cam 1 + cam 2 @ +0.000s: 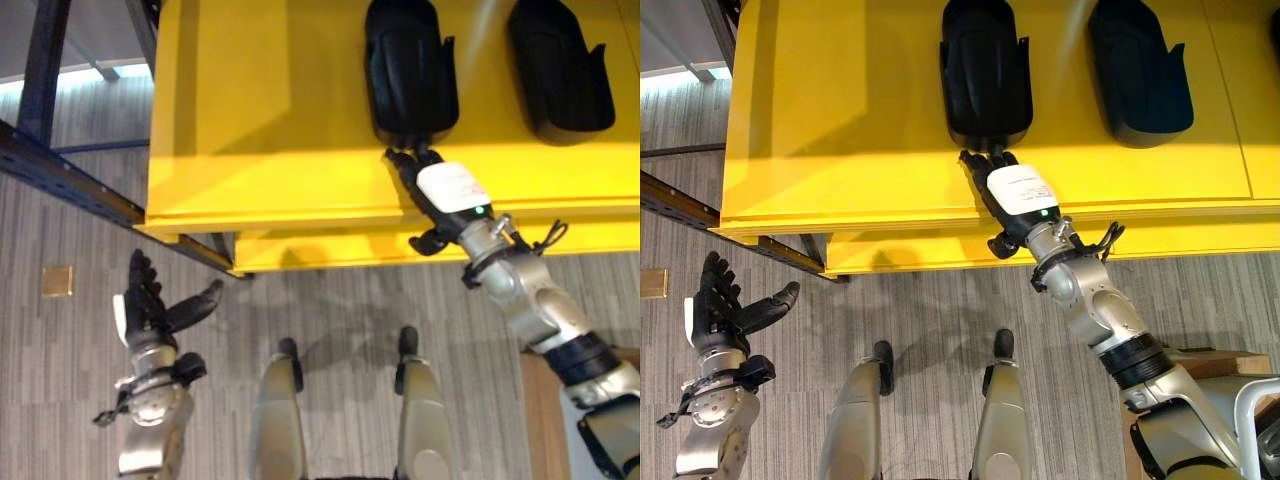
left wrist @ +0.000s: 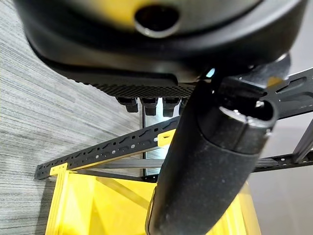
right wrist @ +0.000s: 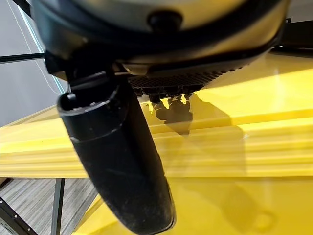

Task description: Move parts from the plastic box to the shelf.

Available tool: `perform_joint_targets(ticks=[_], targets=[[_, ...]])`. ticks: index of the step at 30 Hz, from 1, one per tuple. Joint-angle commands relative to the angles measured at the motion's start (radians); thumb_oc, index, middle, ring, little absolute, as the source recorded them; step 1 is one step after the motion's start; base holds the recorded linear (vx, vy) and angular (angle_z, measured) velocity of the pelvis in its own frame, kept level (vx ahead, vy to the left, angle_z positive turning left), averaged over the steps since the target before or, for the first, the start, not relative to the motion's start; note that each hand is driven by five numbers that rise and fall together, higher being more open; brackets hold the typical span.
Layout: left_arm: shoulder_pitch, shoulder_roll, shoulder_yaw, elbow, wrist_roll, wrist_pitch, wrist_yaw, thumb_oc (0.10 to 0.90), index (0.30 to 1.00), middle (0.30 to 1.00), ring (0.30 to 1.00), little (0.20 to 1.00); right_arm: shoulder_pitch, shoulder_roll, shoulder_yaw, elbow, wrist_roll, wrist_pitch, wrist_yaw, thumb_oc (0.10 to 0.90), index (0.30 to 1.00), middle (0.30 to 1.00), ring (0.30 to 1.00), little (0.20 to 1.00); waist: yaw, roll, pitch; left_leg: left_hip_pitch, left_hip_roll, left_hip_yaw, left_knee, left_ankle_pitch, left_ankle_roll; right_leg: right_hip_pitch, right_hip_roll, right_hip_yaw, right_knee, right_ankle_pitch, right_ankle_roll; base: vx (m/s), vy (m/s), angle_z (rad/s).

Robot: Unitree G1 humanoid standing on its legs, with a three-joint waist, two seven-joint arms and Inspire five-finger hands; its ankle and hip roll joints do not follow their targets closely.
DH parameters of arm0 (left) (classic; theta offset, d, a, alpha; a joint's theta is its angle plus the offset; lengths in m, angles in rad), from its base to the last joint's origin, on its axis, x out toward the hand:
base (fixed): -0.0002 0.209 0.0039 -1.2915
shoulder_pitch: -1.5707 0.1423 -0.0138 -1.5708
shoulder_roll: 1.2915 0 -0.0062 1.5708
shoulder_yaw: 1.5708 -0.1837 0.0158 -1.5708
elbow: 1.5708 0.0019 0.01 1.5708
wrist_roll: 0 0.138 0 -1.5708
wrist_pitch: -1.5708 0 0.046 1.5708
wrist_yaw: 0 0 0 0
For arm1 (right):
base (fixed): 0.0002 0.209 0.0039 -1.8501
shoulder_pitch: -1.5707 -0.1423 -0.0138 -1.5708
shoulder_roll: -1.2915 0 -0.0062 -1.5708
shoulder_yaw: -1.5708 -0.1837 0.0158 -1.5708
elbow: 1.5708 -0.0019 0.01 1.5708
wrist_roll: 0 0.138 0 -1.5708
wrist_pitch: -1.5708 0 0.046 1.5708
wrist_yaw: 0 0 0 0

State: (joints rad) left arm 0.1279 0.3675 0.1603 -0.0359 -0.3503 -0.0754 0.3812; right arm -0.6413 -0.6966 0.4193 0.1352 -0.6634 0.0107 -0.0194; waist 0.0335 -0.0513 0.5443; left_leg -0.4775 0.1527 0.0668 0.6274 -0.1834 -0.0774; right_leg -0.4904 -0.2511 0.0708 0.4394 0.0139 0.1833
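Two black moulded parts lie on the yellow shelf (image 1: 260, 120): one in the middle (image 1: 410, 70), the other further right (image 1: 560, 65). My right hand (image 1: 450, 190) lies over the shelf's front edge, fingers straight and open, holding nothing. Its fingertips (image 1: 405, 158) reach the near end of the middle part; whether they touch it I cannot tell. In the right wrist view the thumb (image 3: 122, 161) hangs above the bare yellow shelf (image 3: 254, 147). My left hand (image 1: 150, 305) hovers over the floor at lower left, open with fingers spread and empty.
A dark metal frame beam (image 1: 60, 175) runs diagonally past the shelf's left corner. A second yellow shelf edge (image 1: 330, 250) juts out just below the top one. A small brass plate (image 1: 57, 280) sits in the floor. A brown box corner (image 1: 545, 400) shows at lower right.
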Motion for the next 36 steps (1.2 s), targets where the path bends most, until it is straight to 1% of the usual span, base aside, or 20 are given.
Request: perform_joint_targets(ticks=[1, 14, 18, 21, 24, 25, 28, 29, 32, 33, 36], targets=[[0.035, 0.058, 0.052, -0.089, -0.010, -0.120, 0.005, 0.900, 1.000, 1.000, 1.000, 1.000, -0.149, -0.035, -0.020, -0.015, 0.026, -0.007, -0.068, 0.900, 1.000, 1.000, 1.000, 1.000, 0.022, 0.004, -0.053, -0.018, -0.016, -0.097, -0.090, 0.109, 0.005, -0.032, 0.007, 0.005, 0.038, 0.066, -0.034, 0.00, 0.000, 0.00], [0.036, 0.052, 0.050, -0.085, -0.018, -0.124, 0.004, 0.900, 1.000, 1.000, 1.000, 1.000, -0.149, -0.040, -0.011, 0.032, 0.037, -0.004, -0.065, 0.900, 1.000, 1.000, 1.000, 1.000, 0.024, 0.006, -0.050, -0.019, -0.018, -0.098, -0.091, 0.111, 0.005, -0.034, 0.008, 0.008, 0.039, 0.065, -0.035, 0.00, 0.000, 0.00], [0.038, 0.044, 0.052, -0.084, -0.015, -0.119, 0.004, 0.900, 1.000, 1.000, 1.000, 1.000, -0.097, -0.027, -0.032, -0.006, 0.052, -0.013, -0.054, 0.900, 1.000, 1.000, 1.000, 1.000, 0.020, 0.007, -0.048, -0.021, -0.018, -0.098, -0.089, 0.110, 0.006, -0.038, 0.007, 0.007, 0.042, 0.065, -0.036, 0.00, 0.000, 0.00], [0.036, 0.038, 0.050, -0.082, -0.013, -0.114, 0.005, 0.900, 1.000, 1.000, 1.000, 1.000, -0.026, 0.002, -0.071, -0.067, 0.080, -0.022, -0.048, 0.900, 1.000, 1.000, 1.000, 1.000, 0.016, 0.007, -0.048, -0.020, -0.018, -0.099, -0.089, 0.110, 0.007, -0.036, 0.007, 0.004, 0.044, 0.064, -0.035, 0.00, 0.000, 0.00], [0.030, 0.029, 0.046, -0.082, -0.012, -0.104, 0.008, 0.900, 1.000, 1.000, 1.000, 1.000, 0.073, 0.040, -0.115, -0.135, 0.138, -0.036, -0.040, 0.900, 1.000, 1.000, 1.000, 1.000, 0.006, 0.003, -0.047, -0.017, -0.016, -0.096, -0.090, 0.110, 0.007, -0.033, 0.008, 0.003, 0.042, 0.063, -0.035, 0.00, 0.000, 0.00], [0.027, 0.026, 0.047, -0.080, -0.009, -0.094, 0.006, 0.900, 1.000, 1.000, 1.000, 1.000, 0.176, 0.068, -0.148, -0.185, 0.220, -0.054, -0.018, 0.900, 1.000, 1.000, 1.000, 1.000, -0.006, -0.003, -0.050, -0.008, -0.012, -0.092, -0.098, 0.110, 0.007, -0.025, 0.011, 0.000, 0.039, 0.060, -0.035, 0.00, 0.000, 0.00], [0.033, 0.030, 0.039, -0.085, -0.006, -0.085, -0.003, 0.900, 1.000, 1.000, 1.000, 1.000, 0.258, 0.085, -0.176, -0.218, 0.288, -0.062, -0.002, 0.900, 1.000, 1.000, 1.000, 1.000, -0.012, -0.008, -0.056, 0.005, -0.009, -0.091, -0.111, 0.112, 0.005, -0.016, 0.012, -0.001, 0.033, 0.059, -0.034, 0.00, -0.011, -0.01], [0.040, 0.041, 0.038, -0.096, 0.004, -0.074, -0.020, 0.900, 1.000, 1.000, 1.000, 1.000, 0.355, 0.098, -0.199, -0.246, 0.404, -0.081, 0.020, 0.900, 1.000, 1.000, 1.000, 1.000, -0.024, -0.014, -0.062, 0.031, -0.001, -0.091, -0.128, 0.115, 0.002, 0.005, 0.017, -0.002, 0.022, 0.055, -0.033, 0.01, -0.033, -0.03], [0.045, 0.046, 0.034, -0.099, 0.003, -0.073, -0.027, 0.900, 1.000, 1.000, 1.000, 1.000, 0.388, 0.097, -0.215, -0.260, 0.439, -0.087, 0.028, 0.900, 1.000, 1.000, 1.000, 1.000, -0.027, -0.016, -0.064, 0.047, 0.002, -0.090, -0.140, 0.117, 0.000, 0.016, 0.018, -0.001, 0.016, 0.056, -0.032, 0.01, -0.022, -0.03], [0.051, 0.053, 0.029, -0.110, 0.003, -0.068, -0.045, 0.900, 1.000, 1.000, 1.000, 1.000, 0.432, 0.085, -0.228, -0.280, 0.472, -0.098, 0.043, 0.900, 1.000, 1.000, 1.000, 1.000, -0.035, -0.018, -0.072, 0.071, 0.009, -0.088, -0.156, 0.119, -0.002, 0.037, 0.024, -0.001, 0.006, 0.053, -0.031, 0.02, -0.043, -0.09], [0.059, 0.055, 0.014, -0.113, -0.010, -0.070, -0.062, 0.900, 1.000, 1.000, 1.000, 1.000, 0.490, 0.075, -0.259, -0.306, 0.524, -0.122, 0.045, 0.900, 1.000, 1.000, 1.000, 1.000, -0.047, -0.018, -0.086, 0.118, 0.022, -0.085, -0.184, 0.125, -0.008, 0.076, 0.033, -0.003, -0.011, 0.050, -0.031, 0.03, -0.067, -0.12]])
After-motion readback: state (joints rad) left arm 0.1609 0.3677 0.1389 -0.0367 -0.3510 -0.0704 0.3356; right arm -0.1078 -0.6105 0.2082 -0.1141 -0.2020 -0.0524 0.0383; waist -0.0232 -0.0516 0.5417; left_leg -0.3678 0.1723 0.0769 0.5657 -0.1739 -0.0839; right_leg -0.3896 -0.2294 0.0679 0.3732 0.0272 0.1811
